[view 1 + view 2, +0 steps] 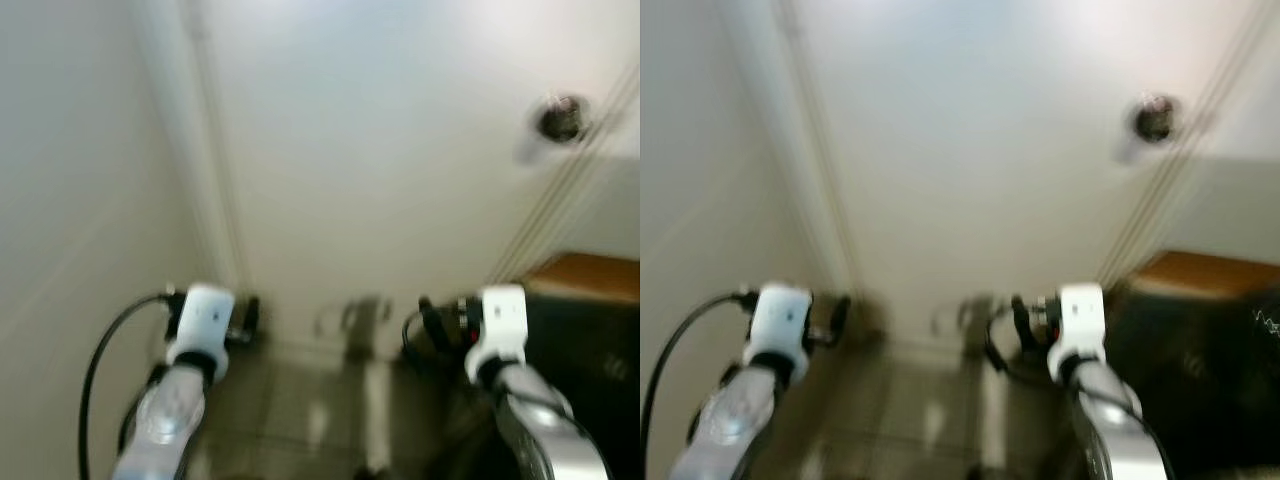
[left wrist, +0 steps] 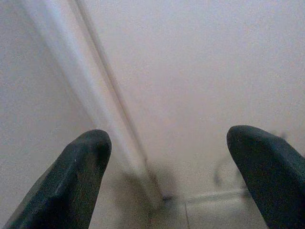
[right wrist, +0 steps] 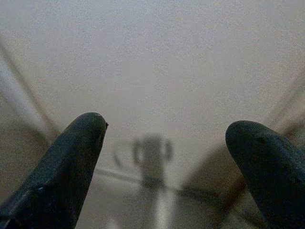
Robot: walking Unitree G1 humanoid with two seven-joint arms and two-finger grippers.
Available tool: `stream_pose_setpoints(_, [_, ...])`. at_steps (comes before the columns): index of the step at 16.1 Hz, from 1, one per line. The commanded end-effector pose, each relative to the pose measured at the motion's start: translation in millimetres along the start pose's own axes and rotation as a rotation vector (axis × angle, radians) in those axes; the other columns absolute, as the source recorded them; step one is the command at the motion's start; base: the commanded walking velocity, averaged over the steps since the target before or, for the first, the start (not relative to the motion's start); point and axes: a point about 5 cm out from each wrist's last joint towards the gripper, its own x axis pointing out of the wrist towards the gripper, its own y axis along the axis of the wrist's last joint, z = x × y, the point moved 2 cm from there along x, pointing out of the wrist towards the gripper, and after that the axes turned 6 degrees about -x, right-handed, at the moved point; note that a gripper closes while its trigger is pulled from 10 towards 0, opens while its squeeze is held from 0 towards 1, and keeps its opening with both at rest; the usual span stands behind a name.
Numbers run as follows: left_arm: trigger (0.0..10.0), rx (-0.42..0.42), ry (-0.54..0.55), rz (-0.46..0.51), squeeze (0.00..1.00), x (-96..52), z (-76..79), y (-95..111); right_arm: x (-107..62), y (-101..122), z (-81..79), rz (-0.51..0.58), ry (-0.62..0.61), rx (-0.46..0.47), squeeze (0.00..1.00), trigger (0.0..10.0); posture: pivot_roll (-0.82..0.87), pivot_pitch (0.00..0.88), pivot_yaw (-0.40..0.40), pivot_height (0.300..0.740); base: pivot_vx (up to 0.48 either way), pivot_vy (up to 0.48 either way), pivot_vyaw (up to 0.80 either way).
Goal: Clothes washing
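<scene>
Blurred pale door (image 1: 400,150) with a round knob (image 1: 562,118), glossy tiled floor (image 1: 300,410). Left gripper (image 2: 167,157) and right gripper (image 3: 164,148) hang empty, fingers spread; head views add a wooden-topped dark unit (image 1: 590,300).

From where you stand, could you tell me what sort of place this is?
Probably a narrow indoor corner or hallway end. A pale door with a round knob faces me, a plain wall closes the left, and glossy floor tiles lie below. No laundry appliance is recognisable.
</scene>
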Motion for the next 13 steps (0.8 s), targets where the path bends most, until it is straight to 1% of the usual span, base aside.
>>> stream_pose_setpoints(1, [10.0, -0.002, 0.004, -0.008, 0.0, -1.7, 2.8, 0.1, 1.9, 6.3, 2.7, 0.004, -0.004, -0.004, 0.0, 10.0, -0.02, 0.0, -0.031, 0.719, 0.0, 0.48, -0.8])
stream_pose_setpoints(3, [10.0, -0.013, 0.007, -0.016, 0.0, 0.1, 4.2, 1.9, 4.2, 6.8, 2.6, -0.01, -0.002, -0.012, 0.0, 10.0, -0.01, 0.0, -0.034, 0.719, 0.0, 0.48, -0.69])
stream_pose_setpoints(4, [10.0, -0.043, -0.001, -0.021, 0.0, 0.4, 4.9, 3.0, 5.0, 7.5, 1.5, -0.021, 0.004, -0.015, 0.0, 10.0, -0.01, 0.0, -0.033, 0.719, 0.0, 0.0, 0.0])
stream_pose_setpoints(5, [10.0, -0.054, -0.01, -0.023, 0.0, 0.4, 5.3, 4.0, 6.6, 6.5, 0.0, -0.047, 0.013, -0.03, 0.0, 10.0, -0.01, 0.0, -0.03, 0.719, 0.0, 0.0, 0.0])
stream_pose_setpoints(6, [10.0, -0.063, -0.014, -0.03, 0.0, 0.2, 5.4, 3.9, 7.6, 9.7, -4.0, -0.04, 0.042, -0.026, 0.0, 10.0, -0.01, 0.0, -0.03, 0.719, 0.0, 0.0, 0.0])
stream_pose_setpoints(7, [10.0, -0.042, -0.006, -0.035, 0.0, 0.6, 4.5, 4.0, 7.7, 12.0, -4.0, -0.034, 0.038, -0.016, 0.0, 10.0, -0.01, 0.0, -0.031, 0.719, 0.0, 0.0, 0.0])
stream_pose_setpoints(8, [10.0, -0.04, -0.004, -0.035, 0.0, 1.4, 4.0, 4.5, 7.9, 11.2, -2.0, -0.033, 0.025, -0.008, 0.0, 10.0, -0.01, 0.0, -0.03, 0.719, 0.0, 0.0, 0.0])
stream_pose_setpoints(9, [10.0, 0.013, -0.008, -0.023, 0.0, 4.5, 3.2, 8.4, 8.7, 4.6, 4.3, -0.047, -0.012, 0.004, 0.0, 10.0, -0.01, 0.0, -0.02, 0.719, 0.0, 0.0, 0.0])
stream_pose_setpoints(10, [10.0, 0.037, -0.02, -0.012, 0.0, 8.2, 3.5, 10.6, 8.1, -1.1, 7.7, -0.067, -0.04, 0.031, 0.0, 10.0, -0.01, 0.0, -0.006, 0.719, 0.0, 0.0, 0.0])
stream_pose_setpoints(11, [10.0, 0.03, 0.003, 0.003, 0.0, 13.6, -0.1, 12.3, 6.6, -3.7, 11.4, -0.065, -0.084, 0.055, 0.0, 10.0, -0.01, 0.0, 0.023, 0.719, 0.0, 0.0, 0.0])
stream_pose_setpoints(12, [10.0, 0.023, 0.011, 0.012, 0.0, 18.0, -3.0, 13.0, 3.8, -5.6, 12.7, -0.065, -0.116, 0.075, 0.0, 10.0, -0.02, 0.0, 0.034, 0.719, 0.0, 0.0, 0.0])
stream_pose_setpoints(13, [10.0, 0.002, -0.029, -0.003, 0.0, 19.9, -2.6, 11.3, 0.3, -7.6, 10.2, -0.07, -0.119, 0.075, 0.0, 10.0, -0.03, 0.0, 0.038, 0.719, 0.0, 0.0, 0.0])
